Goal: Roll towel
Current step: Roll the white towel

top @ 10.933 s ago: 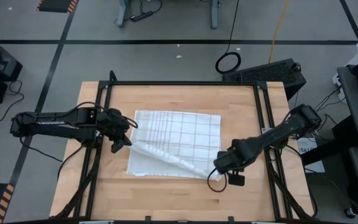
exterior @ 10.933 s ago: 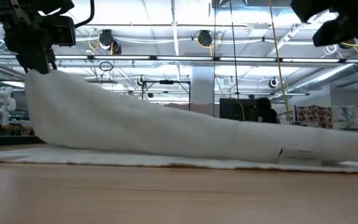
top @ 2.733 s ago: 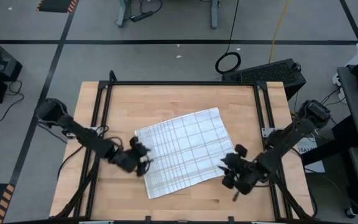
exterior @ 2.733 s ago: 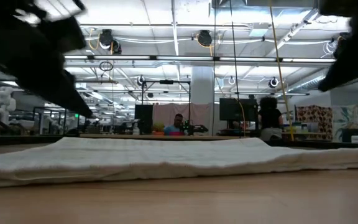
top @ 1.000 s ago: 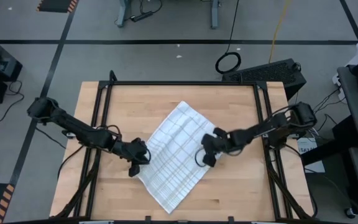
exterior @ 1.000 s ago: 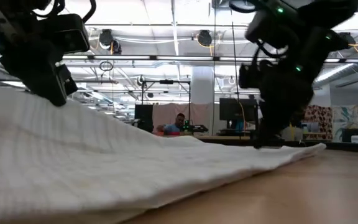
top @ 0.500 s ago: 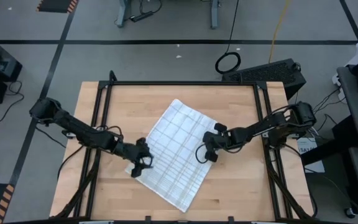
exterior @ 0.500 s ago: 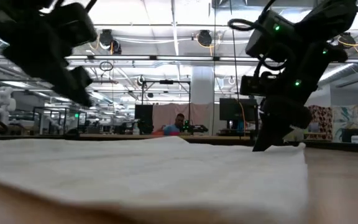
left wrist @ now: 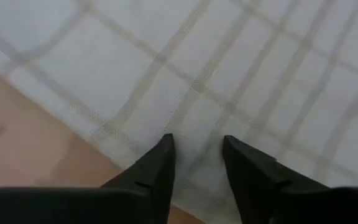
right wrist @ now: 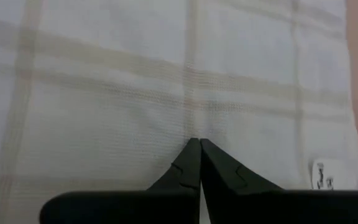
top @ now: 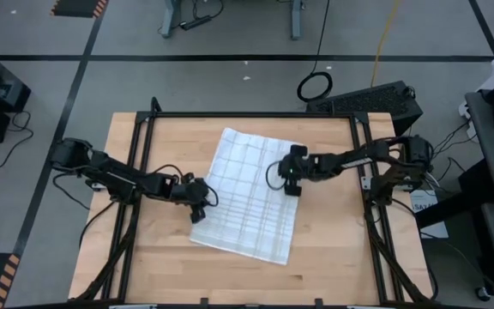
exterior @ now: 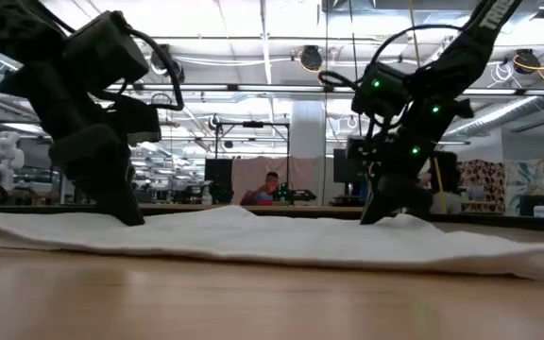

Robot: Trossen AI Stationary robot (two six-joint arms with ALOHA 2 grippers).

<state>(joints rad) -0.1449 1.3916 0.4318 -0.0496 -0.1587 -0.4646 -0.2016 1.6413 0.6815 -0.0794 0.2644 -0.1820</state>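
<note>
Pin towel [top: 249, 194] flat: left fingers [left wrist: 196, 152] parted at 9 o'clock edge, right fingers [right wrist: 199, 163] clenched at 3.

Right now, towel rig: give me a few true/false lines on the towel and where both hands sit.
1. The towel lies spread flat on the table, not rolled. True.
2. The left hand hangs high above the towel. False: it is down at the towel's left edge, fingertips on the cloth in its wrist view.
3. The left hand's fingers stand apart. True.
4. The right hand is open wide. False: its fingertips meet, pressed on the cloth near the towel's right edge.
5. A small label tag shows near one towel edge. True.
6. The towel hangs over the table's front edge. False: it lies wholly on the tabletop.
</note>
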